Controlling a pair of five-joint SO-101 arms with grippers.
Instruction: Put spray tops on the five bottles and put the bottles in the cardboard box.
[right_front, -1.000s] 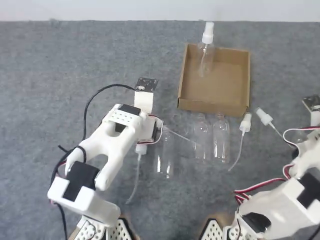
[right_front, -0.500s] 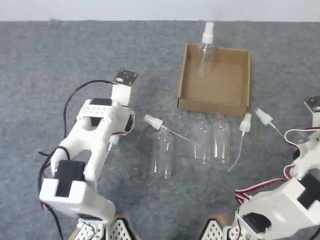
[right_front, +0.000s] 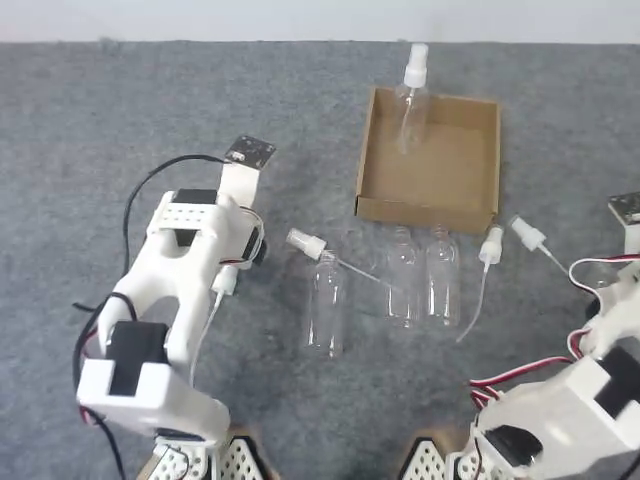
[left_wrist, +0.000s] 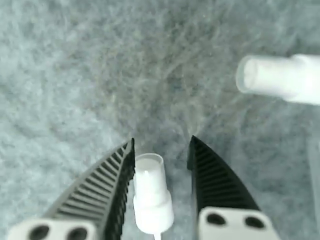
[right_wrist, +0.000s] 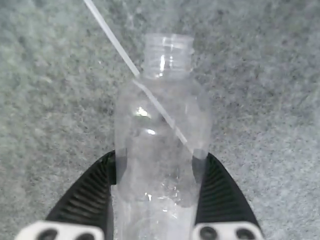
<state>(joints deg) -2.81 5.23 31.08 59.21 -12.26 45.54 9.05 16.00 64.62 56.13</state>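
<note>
A spray top (left_wrist: 150, 192) sits between the fingers of the left gripper (left_wrist: 161, 141), which are part open around it. It touches one finger, with a thin gap by the other. The right gripper (right_wrist: 159, 156) squeezes a clear bottle (right_wrist: 160, 125) with no top, a finger on each side. Seen from above, the left arm (right_front: 185, 290) stands at 8 o'clock and points toward 12, and the right arm (right_front: 570, 410) is bent low at 4 o'clock. Three bare bottles (right_front: 402, 285) lie in the middle with three loose spray tops (right_front: 490, 245) near them. The cardboard box (right_front: 425, 212) lies at 1 o'clock, a capped bottle (right_front: 412, 110) in it. Grey carpet (right_front: 100, 150) covers the table, and a white wall (right_front: 200, 20) runs along 12 o'clock.
</note>
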